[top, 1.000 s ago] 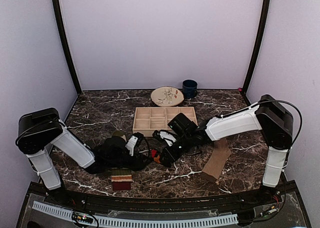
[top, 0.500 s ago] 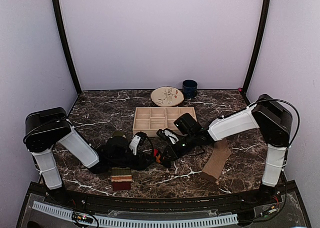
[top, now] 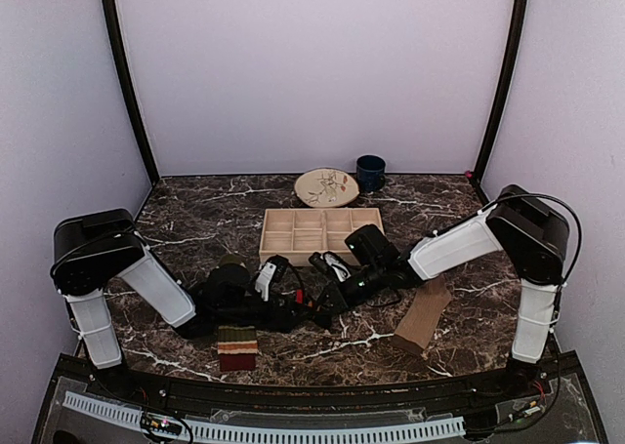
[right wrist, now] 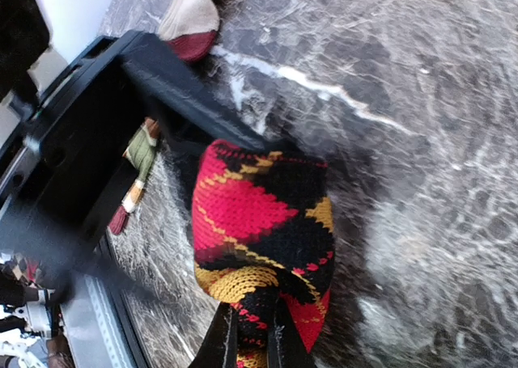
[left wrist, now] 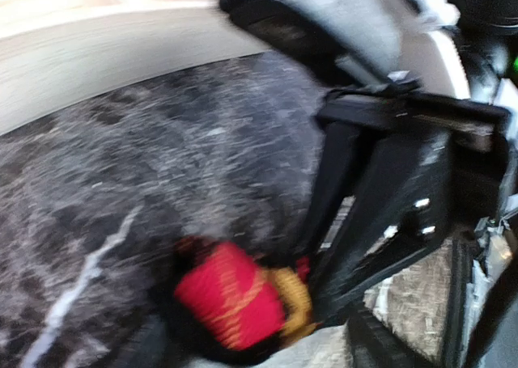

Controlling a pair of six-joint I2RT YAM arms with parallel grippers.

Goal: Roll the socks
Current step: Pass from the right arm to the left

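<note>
Right gripper (right wrist: pixel 252 340) pinches the black argyle sock (right wrist: pixel 259 222), bunched mid-tabletop near the front edge. Left gripper (top: pixel 291 314) sits beside it, mostly open; blur, can't tell if it's moving. Mid-roll, probably. Next: left pins the bundle, right tucks the cuff.

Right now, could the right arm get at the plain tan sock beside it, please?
Probably not yet: the tan sock lies uncovered near its forearm, but the right tool is shut on the argyle sock.

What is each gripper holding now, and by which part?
The right gripper pinches the black and red argyle sock at its bunched end. The left gripper holds nothing: it is mostly open, though whether it is moving cannot be told.
</note>
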